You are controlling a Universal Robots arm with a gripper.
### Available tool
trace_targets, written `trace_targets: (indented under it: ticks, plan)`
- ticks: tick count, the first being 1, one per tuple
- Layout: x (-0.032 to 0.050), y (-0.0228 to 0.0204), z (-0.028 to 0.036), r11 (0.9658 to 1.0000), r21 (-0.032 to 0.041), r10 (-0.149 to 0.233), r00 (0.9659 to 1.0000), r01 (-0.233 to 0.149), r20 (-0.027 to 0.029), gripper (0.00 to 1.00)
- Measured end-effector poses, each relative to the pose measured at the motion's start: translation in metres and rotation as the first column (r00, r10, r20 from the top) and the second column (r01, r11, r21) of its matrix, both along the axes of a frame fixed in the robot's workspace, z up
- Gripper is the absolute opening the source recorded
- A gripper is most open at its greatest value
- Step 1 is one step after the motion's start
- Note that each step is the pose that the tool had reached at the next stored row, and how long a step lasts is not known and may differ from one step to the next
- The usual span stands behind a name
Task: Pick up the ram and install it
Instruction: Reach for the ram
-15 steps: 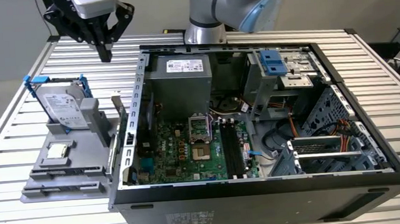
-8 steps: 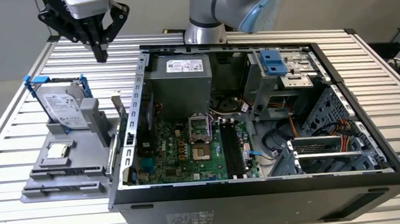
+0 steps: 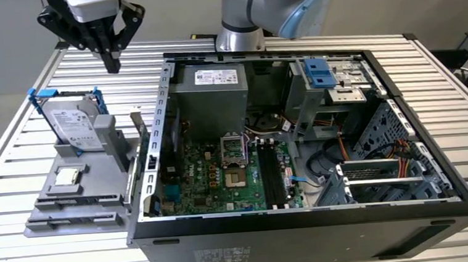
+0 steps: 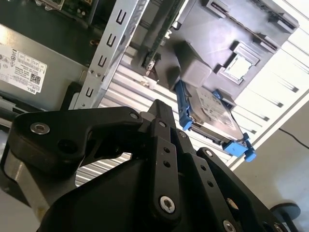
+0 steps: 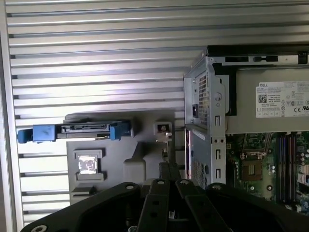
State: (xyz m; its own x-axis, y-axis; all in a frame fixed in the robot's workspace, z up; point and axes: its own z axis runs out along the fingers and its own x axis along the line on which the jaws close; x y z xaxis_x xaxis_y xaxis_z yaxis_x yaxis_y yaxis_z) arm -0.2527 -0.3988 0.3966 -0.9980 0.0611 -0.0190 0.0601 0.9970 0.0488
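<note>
1. Nearest in the exterior view is the open case (image 3: 307, 225), lying on the slatted table (image 3: 28, 256). Its board (image 3: 213, 182) faces up, with long dark slots (image 3: 271, 171) beside the socket.
2. On the exterior view's left of the case sits the grey fixture (image 3: 74, 207). It carries the chip (image 3: 68, 175) lying flat and the drive (image 3: 73, 124) standing upright.
3. The ram (image 3: 138, 137) appears to lie lengthwise in a low holder at the fixture's near end. It is not yet installed.
4. Farthest back, the gripper (image 3: 114, 66) hangs above the table behind the fixture, well apart from the ram. Its fingers are pressed together with nothing between them.
5. Handling, as judged: the ram is light, stiff, thin and fragile.
   - Pinch the flat faces near the free upper edge.
   - Keep clear of the contact edge.
   - Keep the pinch square, as so thin a board may tilt in the fingers.
</note>
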Motion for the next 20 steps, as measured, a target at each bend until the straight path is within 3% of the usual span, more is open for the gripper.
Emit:
trace_targets:
  ticks: [20]
  plan:
    - [-0.0173, 0.0, 0.0, 1.0, 0.0, 0.0, 1.0, 0.0, 0.0, 0.0]
